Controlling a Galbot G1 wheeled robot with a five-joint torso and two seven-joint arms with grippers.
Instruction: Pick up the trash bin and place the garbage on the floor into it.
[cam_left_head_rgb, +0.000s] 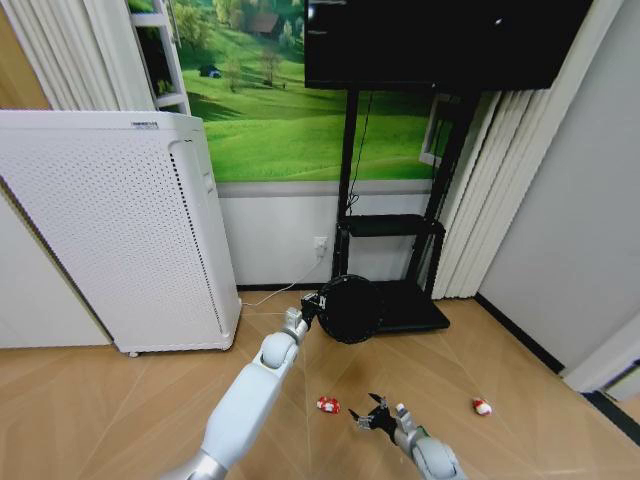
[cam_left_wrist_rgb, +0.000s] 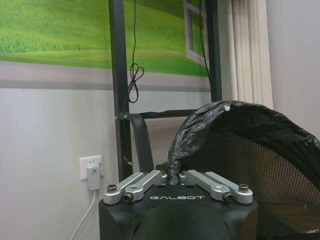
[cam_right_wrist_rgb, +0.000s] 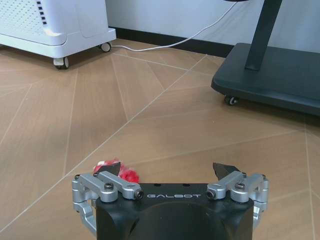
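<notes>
Left end effector (cam_left_wrist_rgb: 173, 181): you have it clamped shut on the rim of the trash bin (cam_left_head_rgb: 349, 309), pinching the black liner bag at the lip.
Trash bin: held up off the floor (cam_left_head_rgb: 120, 410) in front of the TV stand (cam_left_head_rgb: 400, 300), tilted so you see its round shape nearly face-on; the left wrist view looks into its mesh wall.
Right end effector (cam_right_wrist_rgb: 170, 172): fingers spread wide, hanging low over the parquet and holding nothing.
Nearest garbage: the red-and-white wrapper (cam_right_wrist_rgb: 116, 171) lies on the floor just beside one open fingertip (cam_right_wrist_rgb: 109, 168), not between the two. In the head view it sits a little to the left of the right end effector.
Other garbage: a red-and-white scrap (cam_left_head_rgb: 482, 407) lies farther to the right, well apart from both arms. I cannot make out a green bottle.
Step in hand: as I read it, lining up the first pick.
How to do it well: shift the open fingers sideways until the wrapper is centred in the gap, then lower until the tips almost touch the wood before closing; crumpled wrap is light and may skid away if one tip nudges it first.
Bin handling: keep the left grip firm and turn the mouth upward and toward the right arm, so the drop is short.
</notes>
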